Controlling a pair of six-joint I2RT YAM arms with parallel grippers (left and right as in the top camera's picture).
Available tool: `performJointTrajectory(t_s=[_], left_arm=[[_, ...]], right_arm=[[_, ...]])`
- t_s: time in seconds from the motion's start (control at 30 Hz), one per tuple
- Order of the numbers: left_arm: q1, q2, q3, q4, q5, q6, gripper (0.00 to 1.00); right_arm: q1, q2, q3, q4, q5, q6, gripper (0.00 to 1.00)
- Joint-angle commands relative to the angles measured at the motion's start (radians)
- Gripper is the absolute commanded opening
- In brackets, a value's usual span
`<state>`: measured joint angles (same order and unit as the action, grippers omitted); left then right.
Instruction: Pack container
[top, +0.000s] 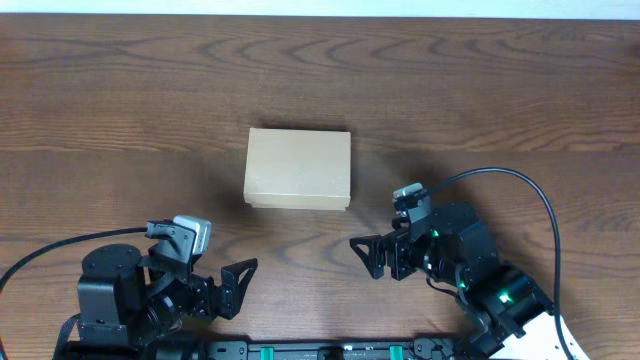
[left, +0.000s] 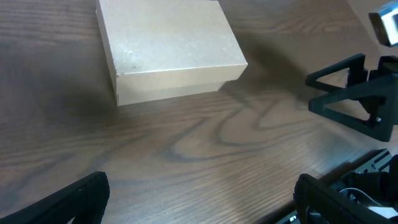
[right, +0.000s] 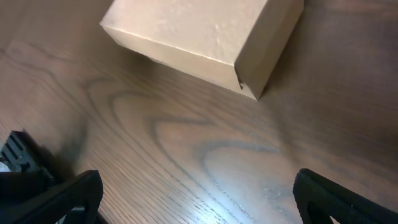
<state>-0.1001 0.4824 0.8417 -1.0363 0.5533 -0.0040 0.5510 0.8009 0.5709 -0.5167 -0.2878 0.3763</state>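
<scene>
The cardboard box (top: 299, 168) lies at the middle of the table (top: 120, 100), lid shut. We judge it light, thin-walled, smooth and easily dented; we would hold it by the lid's front edge. The left gripper (top: 236, 287) and right gripper (top: 366, 257) sit near its front, jaws wide open, empty. Nothing stands between them and it.

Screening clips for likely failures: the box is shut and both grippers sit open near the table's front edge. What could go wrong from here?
The container is shut with its lid flush, so prying at the flap may just slide it across the smooth table. The left gripper and right gripper face each other nearby; reaching in together could make them collide. Nothing to pack is in view.
</scene>
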Motion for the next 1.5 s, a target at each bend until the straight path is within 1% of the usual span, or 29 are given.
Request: performJointTrajectory(t_s=[0.0,0.2,0.27,0.37,0.43,0.5,0.57,0.8,0.97,1.07,1.2,1.47], left_arm=[[0.001,-0.004,0.003,-0.005,0.013,-0.023,0.95],[0.001,-0.004,0.003,-0.027,0.013,-0.023,0.95],[0.0,-0.01,0.002,-0.029,-0.022,-0.006,0.95],[0.008,-0.064,-0.003,0.04,-0.116,0.034,0.95],[0.024,-0.113,-0.024,0.11,-0.163,0.095,0.95],[0.045,-0.164,-0.063,0.174,-0.192,0.134,0.95],[0.069,-0.221,-0.13,0.243,-0.232,0.146,0.95],[0.148,-0.363,-0.432,0.51,-0.271,0.128,0.95],[0.157,-0.447,-0.609,0.669,-0.276,0.055,0.95],[0.157,-0.481,-0.689,0.726,-0.275,0.016,0.95],[0.156,-0.478,-0.774,0.821,-0.258,-0.003,0.95],[0.156,-0.478,-0.774,0.824,-0.272,0.001,0.95]], right_arm=[[0.008,0.022,-0.002,-0.003,0.003,0.012,0.99],[0.008,0.076,-0.002,-0.003,0.003,0.012,0.99],[0.008,0.092,-0.002,-0.003,0.003,0.012,0.99],[0.008,0.116,-0.002,-0.003,0.003,0.012,0.99],[0.008,0.132,-0.002,-0.003,0.003,0.012,0.99],[0.008,0.146,-0.002,-0.003,0.003,0.012,0.99],[0.008,0.16,-0.002,-0.003,0.003,0.012,0.99],[0.008,0.192,-0.002,-0.003,0.003,0.012,0.99],[0.008,0.201,-0.002,-0.003,0.003,0.012,0.99],[0.008,0.201,-0.002,-0.003,0.003,0.012,0.99],[0.008,0.201,-0.002,-0.003,0.003,0.012,0.99],[0.008,0.201,-0.002,-0.003,0.003,0.012,0.99]])
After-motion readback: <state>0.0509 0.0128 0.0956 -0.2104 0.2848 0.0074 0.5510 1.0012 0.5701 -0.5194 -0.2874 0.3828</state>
